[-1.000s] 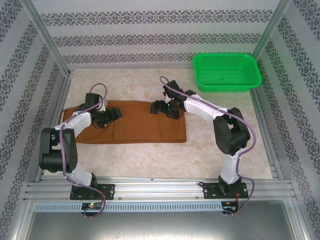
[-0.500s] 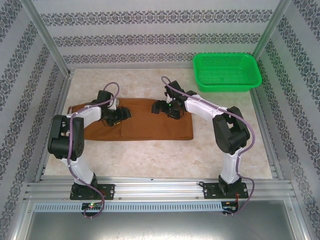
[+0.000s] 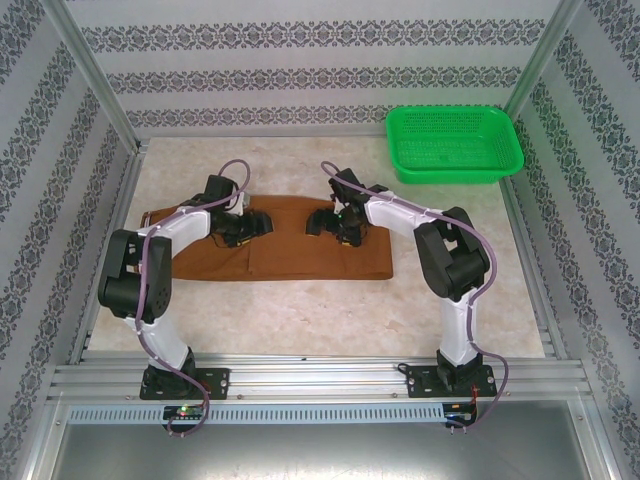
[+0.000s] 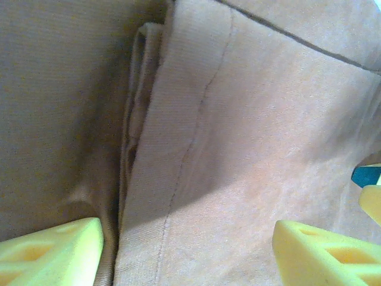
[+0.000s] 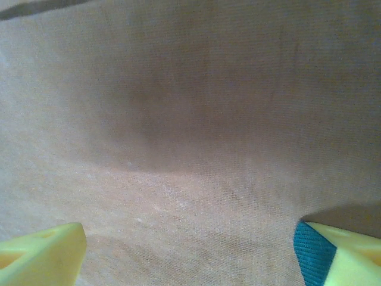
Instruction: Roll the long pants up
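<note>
Top view: I see the long pants [image 3: 300,255] lying flat mid-table [image 3: 300,320]. The left gripper [image 3: 255,225] and right gripper [image 3: 322,222] are low over them. The green basket [image 3: 455,175] sits in the far right corner, well apart from the pants. Left wrist: jaws spread over a folded seam edge [image 4: 140,119]. Right wrist: jaws spread over plain cloth.

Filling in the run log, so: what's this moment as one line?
pants: flat, unrolled | left jaws: open over pants | right jaws: open over pants | basket: far right
</note>
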Robot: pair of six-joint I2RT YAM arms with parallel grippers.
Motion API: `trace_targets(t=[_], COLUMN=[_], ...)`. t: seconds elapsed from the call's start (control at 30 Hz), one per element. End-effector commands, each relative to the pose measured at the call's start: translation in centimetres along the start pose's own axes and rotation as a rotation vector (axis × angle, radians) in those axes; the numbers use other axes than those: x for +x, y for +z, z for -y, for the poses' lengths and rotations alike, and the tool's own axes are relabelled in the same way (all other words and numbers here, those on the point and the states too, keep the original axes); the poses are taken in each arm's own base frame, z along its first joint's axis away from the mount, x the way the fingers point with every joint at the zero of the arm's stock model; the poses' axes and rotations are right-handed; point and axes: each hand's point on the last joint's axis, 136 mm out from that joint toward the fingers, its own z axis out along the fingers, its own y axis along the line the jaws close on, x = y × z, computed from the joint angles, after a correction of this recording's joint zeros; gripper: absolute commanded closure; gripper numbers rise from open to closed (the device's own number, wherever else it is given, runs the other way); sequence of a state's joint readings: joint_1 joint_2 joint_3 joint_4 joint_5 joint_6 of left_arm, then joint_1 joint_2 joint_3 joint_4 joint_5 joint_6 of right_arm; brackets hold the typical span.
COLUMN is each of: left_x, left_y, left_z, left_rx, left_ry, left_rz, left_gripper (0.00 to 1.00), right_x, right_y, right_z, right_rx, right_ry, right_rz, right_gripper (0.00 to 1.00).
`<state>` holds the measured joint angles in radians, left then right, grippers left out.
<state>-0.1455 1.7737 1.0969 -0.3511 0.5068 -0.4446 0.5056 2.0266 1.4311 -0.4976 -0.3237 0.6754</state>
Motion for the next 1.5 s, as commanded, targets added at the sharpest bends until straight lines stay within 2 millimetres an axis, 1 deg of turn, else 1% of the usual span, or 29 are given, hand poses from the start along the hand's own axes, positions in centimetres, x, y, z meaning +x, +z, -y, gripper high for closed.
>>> trace_targets(t=[0.0,0.13,0.23,0.27,0.3,0.37,0.4,0.43,0.5,0.57,0.6,0.7,0.77,0.9,0.97,1.03,1.1,1.2,1.3,1.47], left_x=[0.7,0.9,0.9,0.7,0.6,0.2,0.1,0.2,0.2,0.2,0.1,-0.8,-1.6,-2.7,-3.4,-3.8,-4.1,-4.7,-5.3,-6.8], left_y=[1.6,3.1,3.5,3.4,3.3,3.1,3.1,3.1,3.3,3.2,3.0,0.7,-1.8,-6.1,-8.0,-9.5,-11.1,-13.6,-16.3,-20.0], left_z=[1.0,2.0,2.8,3.3,3.6,4.6,5.2,5.8,6.2,5.9,5.7,4.9,4.3,3.4,2.3,1.2,-0.4,-2.7,-4.7,-7.4], left_rx=[0.029,0.050,0.059,0.071,0.077,0.118,0.145,0.165,0.159,0.122,0.099,-0.009,-0.103,-0.183,-0.235,-0.259,-0.288,-0.307,-0.317,-0.342], left_ry=[0.038,0.051,0.063,0.069,0.071,0.069,0.071,0.074,0.085,0.086,0.090,0.121,0.149,0.169,0.150,0.126,0.085,0.004,-0.067,-0.144], left_rz=[-0.055,-0.080,-0.091,-0.088,-0.087,-0.082,-0.085,-0.092,-0.106,-0.115,-0.110,-0.063,-0.034,-0.010,-0.004,0.000,0.019,0.059,0.109,0.163], left_gripper=[0.26,0.27,0.32,0.37,0.45,0.55,0.59,0.61,0.76,0.97,1.00,1.00,1.00,1.00,1.00,1.00,1.00,1.00,0.98,0.96], right_x=[0.4,0.7,0.7,0.8,0.8,0.9,0.8,0.8,0.7,0.5,0.4,-0.3,-1.0,-2.5,-3.3,-4.0,-4.7,-5.3,-5.5,-5.9], right_y=[0.5,0.7,0.9,1.0,1.2,1.4,1.5,1.6,1.7,1.5,1.2,0.0,-1.5,-4.2,-5.4,-6.2,-6.9,-7.2,-7.0,-6.4], right_z=[1.5,1.8,1.8,1.7,1.7,1.6,1.6,1.6,1.6,1.3,1.3,1.0,1.0,1.0,1.3,1.8,2.3,2.6,2.6,2.1], right_rx=[0.028,0.033,0.026,0.021,0.017,0.015,0.015,0.016,0.017,0.014,0.013,0.002,-0.011,-0.050,-0.052,-0.049,-0.052,-0.058,-0.059,-0.075], right_ry=[0.019,0.024,0.025,0.027,0.029,0.029,0.029,0.031,0.031,0.031,0.034,0.033,0.041,0.053,0.053,0.061,0.072,0.083,0.084,0.092], right_rz=[-0.020,-0.030,-0.033,-0.038,-0.040,-0.047,-0.049,-0.053,-0.054,-0.049,-0.044,-0.013,0.022,0.073,0.097,0.119,0.136,0.144,0.137,0.125], right_gripper=[0.08,0.08,0.09,0.09,0.09,0.09,0.09,0.09,0.09,0.10,0.10,0.10,0.10,0.09,0.09,0.09,0.09,0.09,0.09,0.09])
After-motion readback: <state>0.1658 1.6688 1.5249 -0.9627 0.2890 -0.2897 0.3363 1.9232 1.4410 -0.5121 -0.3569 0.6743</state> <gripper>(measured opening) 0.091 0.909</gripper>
